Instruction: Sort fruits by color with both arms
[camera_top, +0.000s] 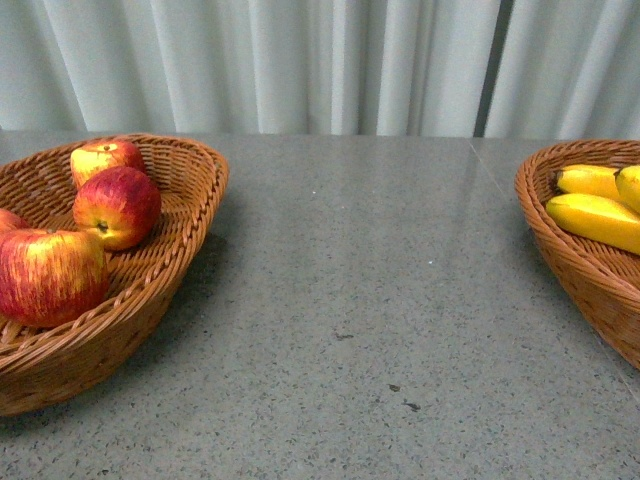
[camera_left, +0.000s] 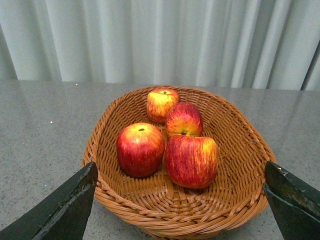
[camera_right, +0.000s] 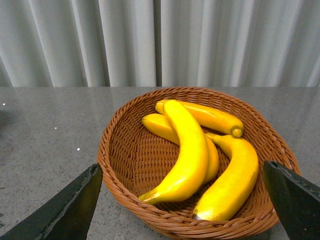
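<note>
Only wrist cams show open fingers (camera_left: 180, 200).

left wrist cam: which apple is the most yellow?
The apple farthest from the tool, at the basket's back. Its skin is mostly yellow-orange with faint red streaks; the other three are predominantly red.

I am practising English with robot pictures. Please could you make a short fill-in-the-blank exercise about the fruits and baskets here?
1. The left basket holds ____ apples.
2. The right basket holds only ____.
3. Both the left gripper and the right gripper are ____ and hold nothing.
4. The table between the two baskets has ____ fruit on it.

Missing words: four; bananas; open; no
</note>
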